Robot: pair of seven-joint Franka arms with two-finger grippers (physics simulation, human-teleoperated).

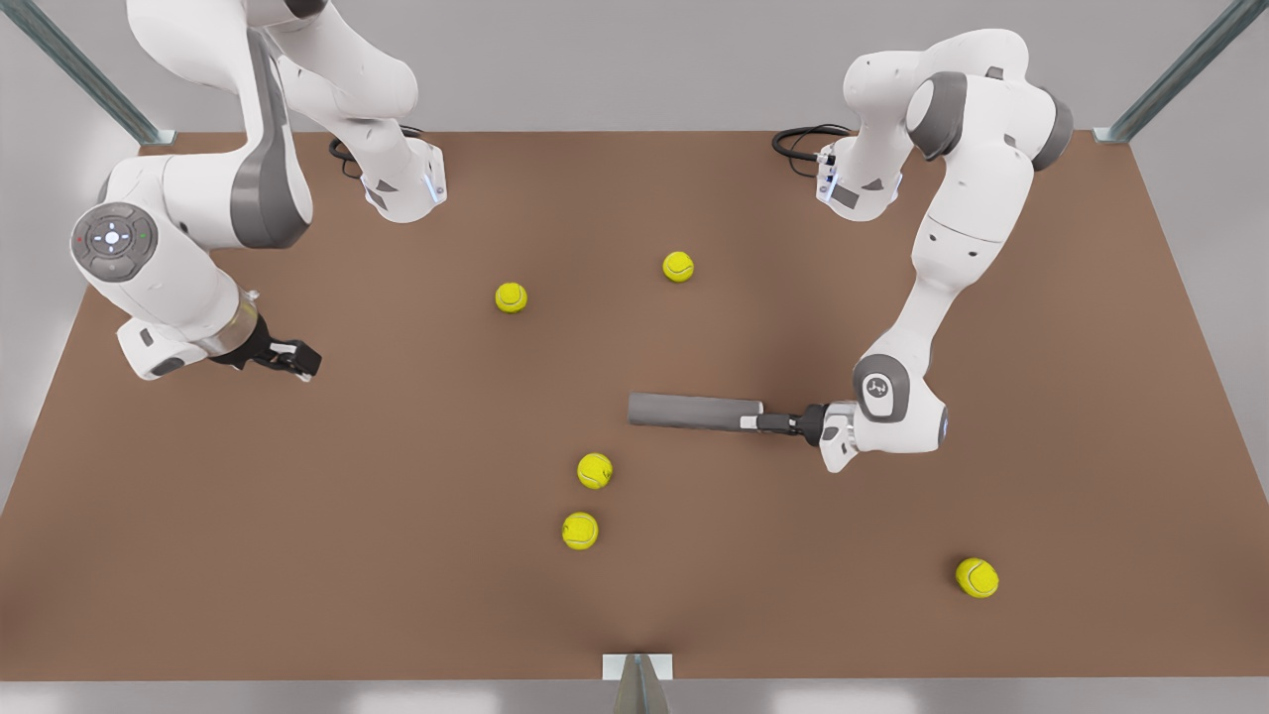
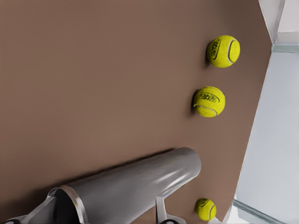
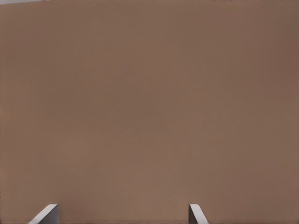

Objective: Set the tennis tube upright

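Front view shows the left claw (image 1: 768, 421) at the front view's right, open around the rim end of the tube (image 1: 694, 411), which lies level, pointing away from the claw toward the middle of the worktop (image 1: 397, 555). Right claw (image 1: 297, 359) waits at the front view's left, fingers apart, holding nothing, above bare worktop.

Table (image 1: 397, 555): brown surface, grey metal struts at the corners.
Balls near 12 o'clock: two tennis balls (image 1: 511, 297), (image 1: 678, 266), apart.
Balls near 6 o'clock: a close pair (image 1: 595, 470), (image 1: 580, 531).
Ball at 4 o'clock: one (image 1: 977, 577), alone.
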